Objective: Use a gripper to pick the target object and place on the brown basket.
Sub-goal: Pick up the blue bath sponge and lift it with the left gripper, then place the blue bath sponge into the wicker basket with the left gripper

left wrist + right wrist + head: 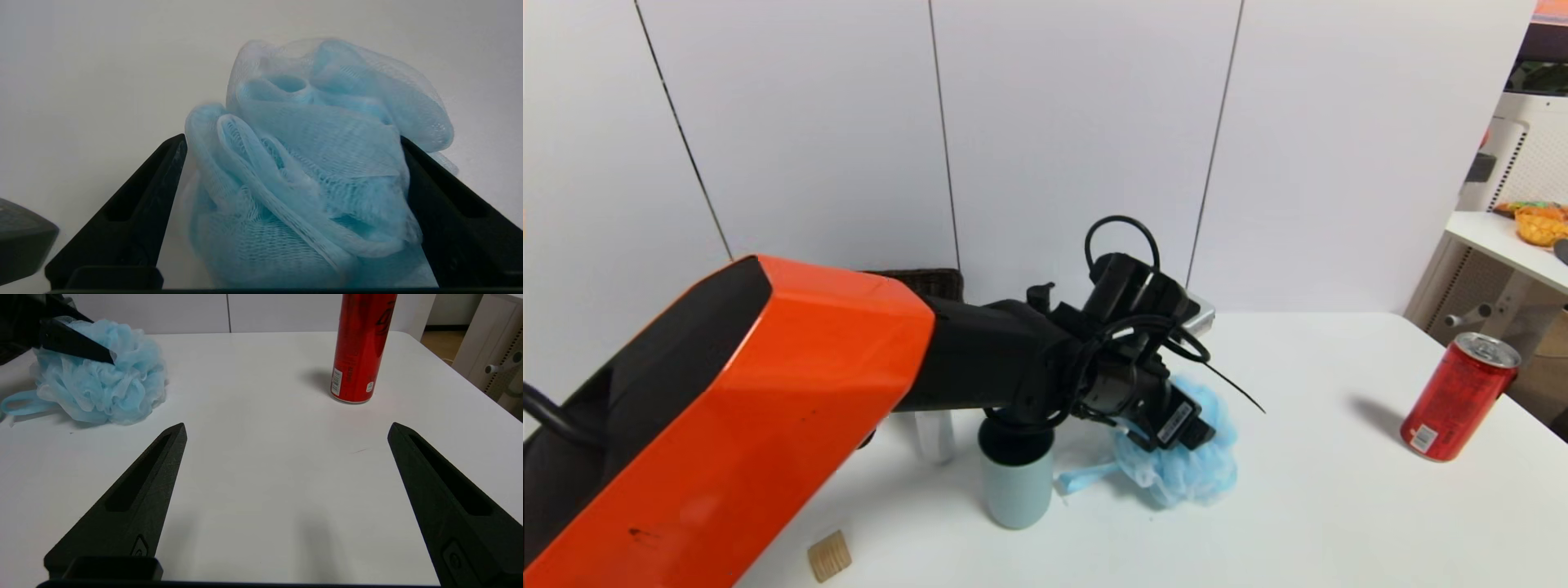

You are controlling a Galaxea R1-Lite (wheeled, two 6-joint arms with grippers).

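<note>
The light blue mesh pouf (1205, 469) lies on the white table, its ribbon loop (1086, 478) trailing toward the cup. My left gripper (1176, 429) is down over it. In the left wrist view the pouf (310, 171) fills the space between the two spread black fingers (135, 212), and the left gripper (291, 138) is open around it. The brown basket (927, 282) is mostly hidden behind my left arm, at the back by the wall. My right gripper (286, 426) is open and empty over bare table, with the pouf (102, 388) farther off.
A grey-blue cup (1015, 482) stands just left of the pouf, under my left arm. A red can (1458, 398) stands at the right of the table (1298, 506), also in the right wrist view (361, 347). A small wooden block (829, 557) lies near the front edge.
</note>
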